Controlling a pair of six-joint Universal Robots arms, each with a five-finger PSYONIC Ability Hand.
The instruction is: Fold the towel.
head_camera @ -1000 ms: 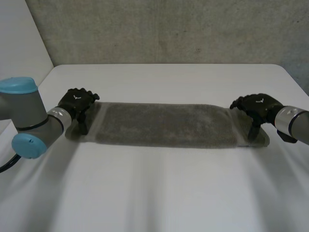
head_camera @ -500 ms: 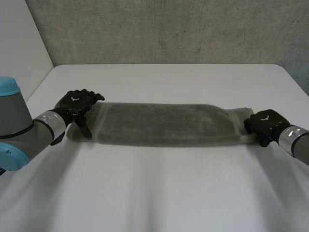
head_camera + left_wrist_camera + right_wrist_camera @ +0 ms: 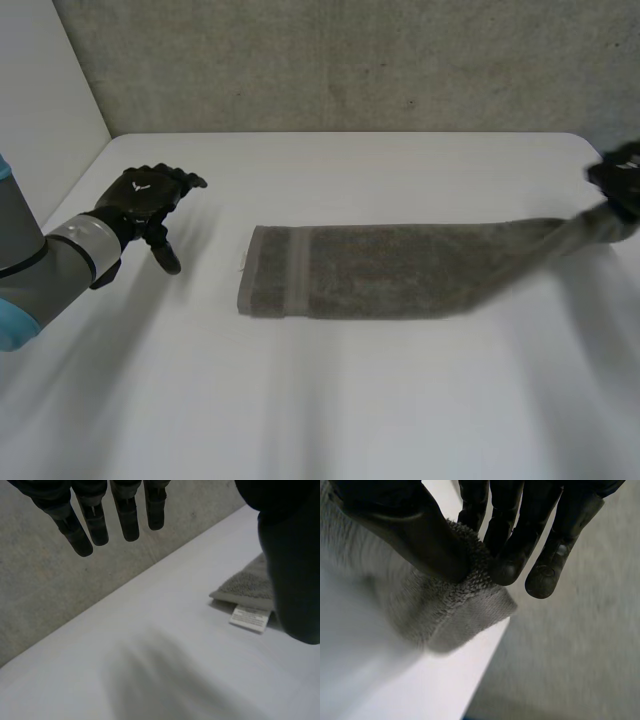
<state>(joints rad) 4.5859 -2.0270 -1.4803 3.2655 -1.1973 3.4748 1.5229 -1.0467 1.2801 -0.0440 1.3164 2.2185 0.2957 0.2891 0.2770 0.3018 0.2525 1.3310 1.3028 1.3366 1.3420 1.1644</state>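
The grey towel [image 3: 400, 270] is laid as a narrow band across the middle of the white table [image 3: 330, 400]. Its right end is held off the table, pinched between the thumb and fingers of the right hand [image 3: 622, 180]. The left hand [image 3: 148, 197] is kept apart from the towel's left end, where a white label [image 3: 248, 617] is seen. Its fingers are straight, and nothing is held.

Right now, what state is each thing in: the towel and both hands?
towel: long strip flat on the table, one end lifted by the right hand.
left hand: open, holding nothing, apart from the towel.
right hand: shut, pinching the towel's end.
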